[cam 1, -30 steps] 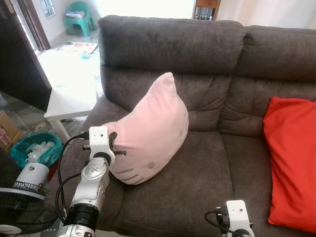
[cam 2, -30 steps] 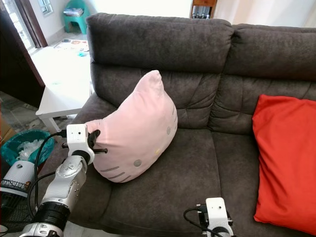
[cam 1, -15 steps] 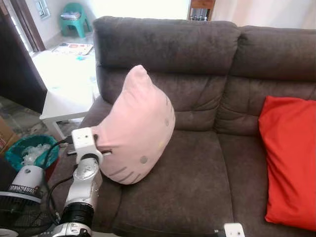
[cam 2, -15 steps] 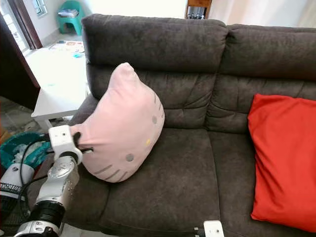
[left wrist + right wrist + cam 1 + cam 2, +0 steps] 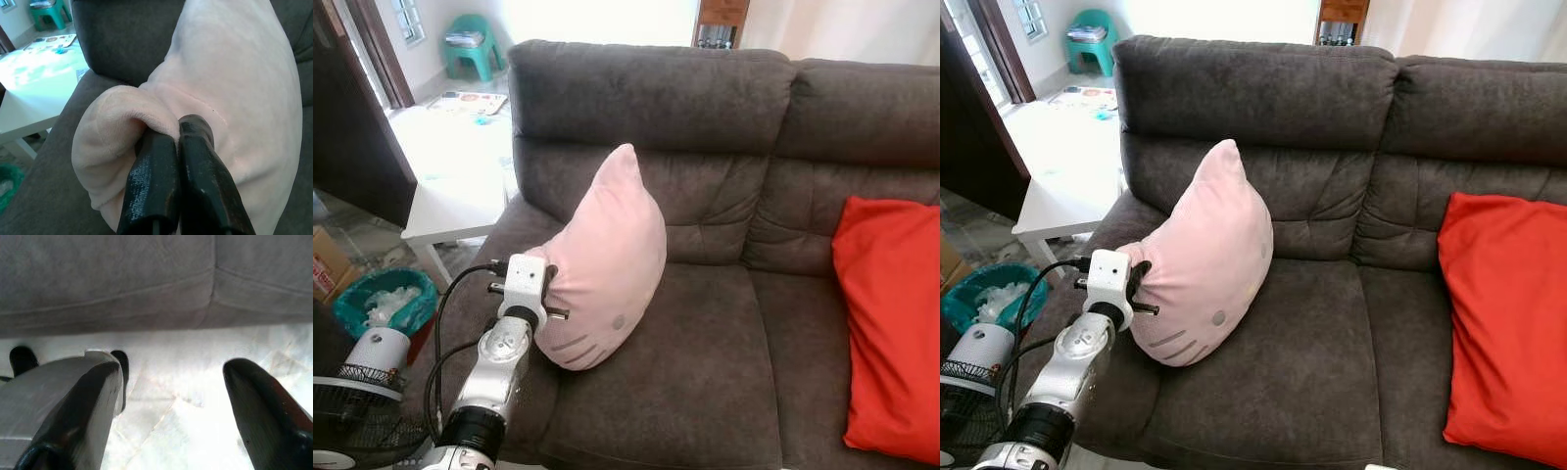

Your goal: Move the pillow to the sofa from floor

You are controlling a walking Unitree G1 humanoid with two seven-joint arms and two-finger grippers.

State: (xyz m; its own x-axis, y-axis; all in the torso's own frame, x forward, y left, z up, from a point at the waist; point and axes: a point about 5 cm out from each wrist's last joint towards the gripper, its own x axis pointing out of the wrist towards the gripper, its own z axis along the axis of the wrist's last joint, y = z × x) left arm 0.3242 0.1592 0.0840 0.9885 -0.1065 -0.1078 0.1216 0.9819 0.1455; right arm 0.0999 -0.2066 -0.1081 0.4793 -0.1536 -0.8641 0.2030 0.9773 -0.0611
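Sofa: dark grey plush fabric sofa (image 5: 705,323), two seats wide.
Red cushion: plain red cushion (image 5: 891,323) leaning at the sofa's right end.
Pillow: pale pink cat-face plush pillow (image 5: 607,259), pointed ear up, grey whiskers and dot, standing on the left seat.
Left gripper: left gripper (image 5: 178,134) pinching a fold at the pillow's edge, fingers pressed together, seen close in the left wrist view.
Right gripper: right gripper (image 5: 171,382) spread wide over pale floor, below the sofa's front.
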